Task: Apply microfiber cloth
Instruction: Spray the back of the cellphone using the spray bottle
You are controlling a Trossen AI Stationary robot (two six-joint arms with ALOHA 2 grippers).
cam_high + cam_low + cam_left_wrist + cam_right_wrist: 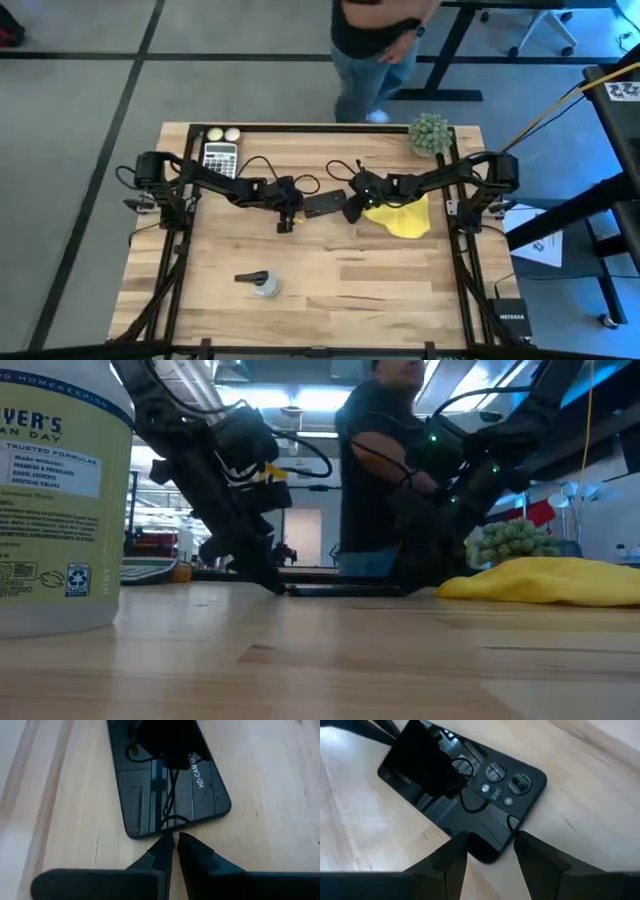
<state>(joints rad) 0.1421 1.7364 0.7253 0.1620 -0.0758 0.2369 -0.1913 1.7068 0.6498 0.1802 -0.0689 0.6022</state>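
Two grippers flank the black smartphone (323, 203): left gripper (174, 845) pressed together at one end, right gripper (487, 845) spread at the other, microfiber cloth (402, 217) just beyond.

Left gripper (173, 845) jaws nearly closed; right gripper (489, 845) jaws spread apart.

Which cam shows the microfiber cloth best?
The high view: the whole yellow microfiber cloth shows lying on the table, beside the right gripper and not held. The low view shows only its side edge-on, as a low mound. Neither wrist view shows it; both look at the smartphone.
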